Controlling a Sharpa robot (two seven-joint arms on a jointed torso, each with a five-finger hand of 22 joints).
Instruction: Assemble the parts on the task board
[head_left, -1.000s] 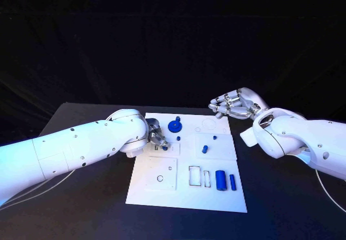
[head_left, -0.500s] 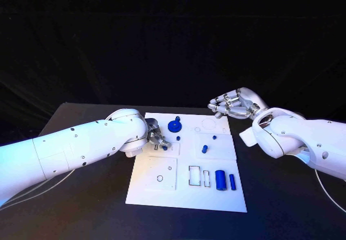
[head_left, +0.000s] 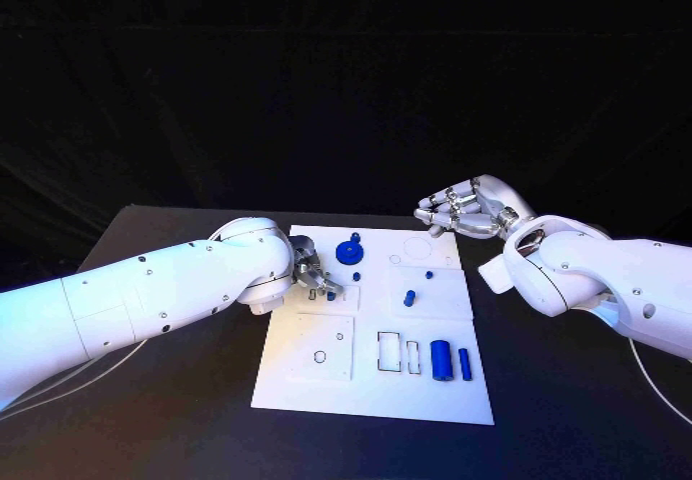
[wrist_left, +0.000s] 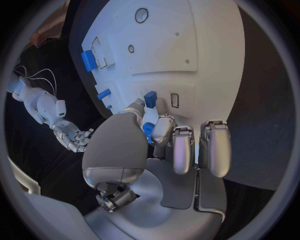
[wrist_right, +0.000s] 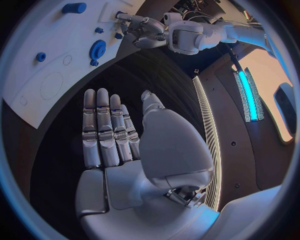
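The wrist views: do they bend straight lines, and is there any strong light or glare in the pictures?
Left wrist view: the task board has curved edges, a fisheye effect. Right wrist view: the board bends likewise, and a bright blue light strip glows at the side. Head view: board edges stay straight, and the background is dark.

backdrop: black cloth (head_left: 346, 100), folds faint, fills the head view from 9 through 12 to 3 o'clock behind the table.
table: black top (head_left: 159, 400), matte; far edge runs across the middle of the head view, far-left corner toward 10 o'clock.
light: bright blue strip (wrist_right: 245, 95) in the right wrist view, toward 3 o'clock, with a pale thin line (wrist_right: 206, 125) beside it.
floor: cannot tell.
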